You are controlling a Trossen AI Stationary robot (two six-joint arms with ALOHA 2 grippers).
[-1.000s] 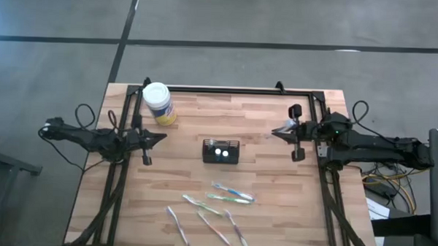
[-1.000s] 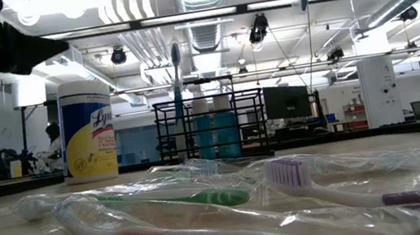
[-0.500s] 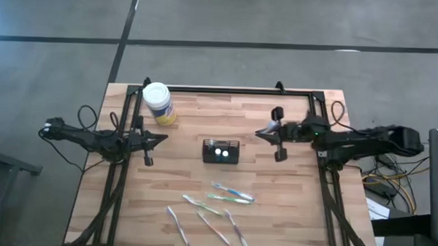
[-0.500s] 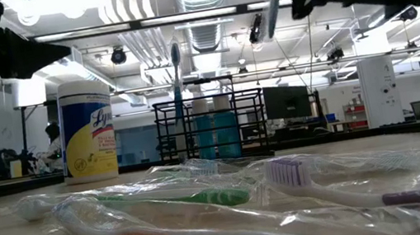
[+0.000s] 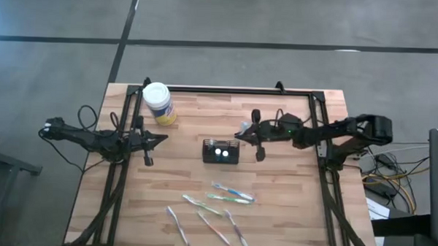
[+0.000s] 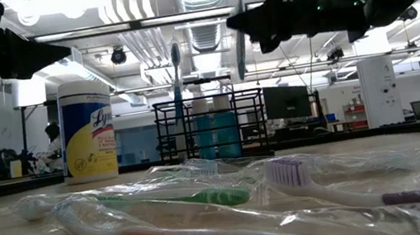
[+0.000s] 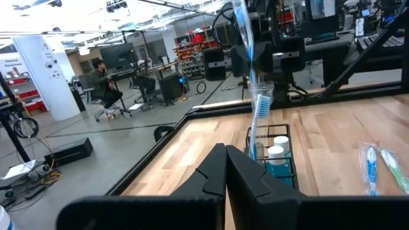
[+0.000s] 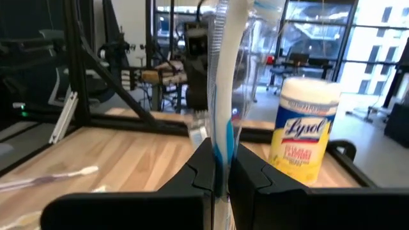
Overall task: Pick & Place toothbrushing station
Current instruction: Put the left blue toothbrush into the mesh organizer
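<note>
The right gripper [image 5: 246, 131] is clamping a wrapped toothbrush [image 8: 223, 96] upright, just beside the black mesh caddy [image 5: 221, 151]. Its dangling handle is risking catching the caddy's rim, tipping it. The left gripper [image 5: 162, 138] is waiting apart, fingers closed and empty.

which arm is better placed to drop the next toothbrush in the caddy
Right. The right end effector is shut on a toothbrush held upright just beside the caddy. The left end effector holds nothing and waits farther off, near the table's left edge.
</note>
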